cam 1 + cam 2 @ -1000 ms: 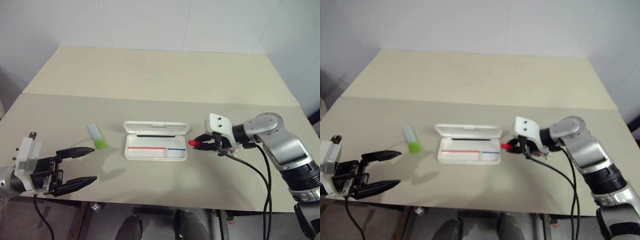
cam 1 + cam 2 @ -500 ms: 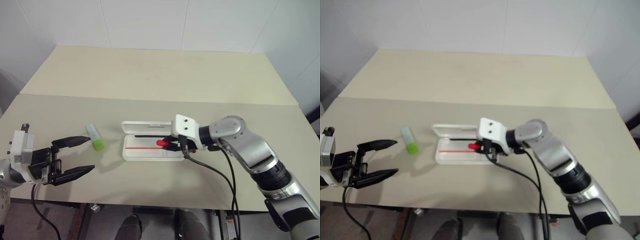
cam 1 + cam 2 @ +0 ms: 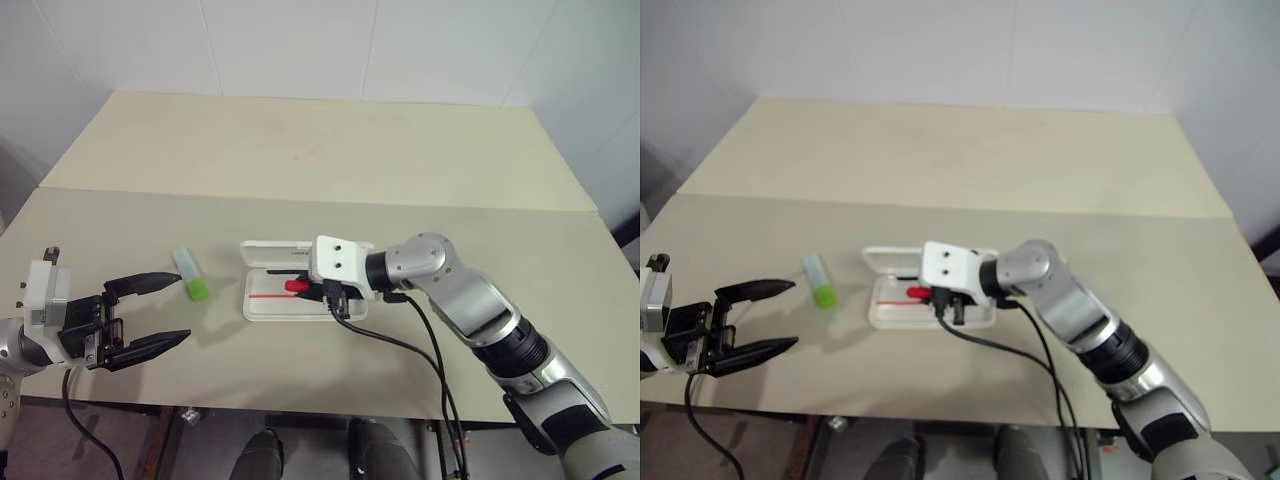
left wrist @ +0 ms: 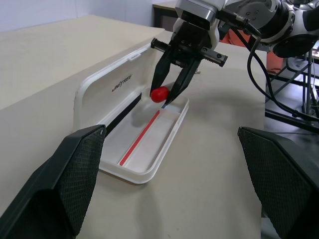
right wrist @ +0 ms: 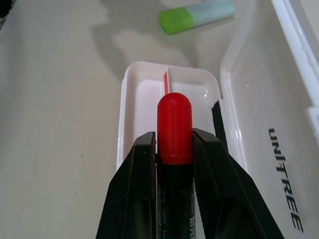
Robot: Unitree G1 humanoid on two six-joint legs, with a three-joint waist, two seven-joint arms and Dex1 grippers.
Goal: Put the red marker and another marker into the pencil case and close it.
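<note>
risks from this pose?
1. The right gripper holds the red marker above the open pencil case; released askew, it may catch the rim.
2. The green marker lies on the table beside the open left gripper, which could knock it away.

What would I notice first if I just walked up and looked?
The bright red marker pinched in the right gripper, hanging just above the open white pencil case in the middle of the table. Next, the green marker lying left of the case, near the open left gripper.
</note>
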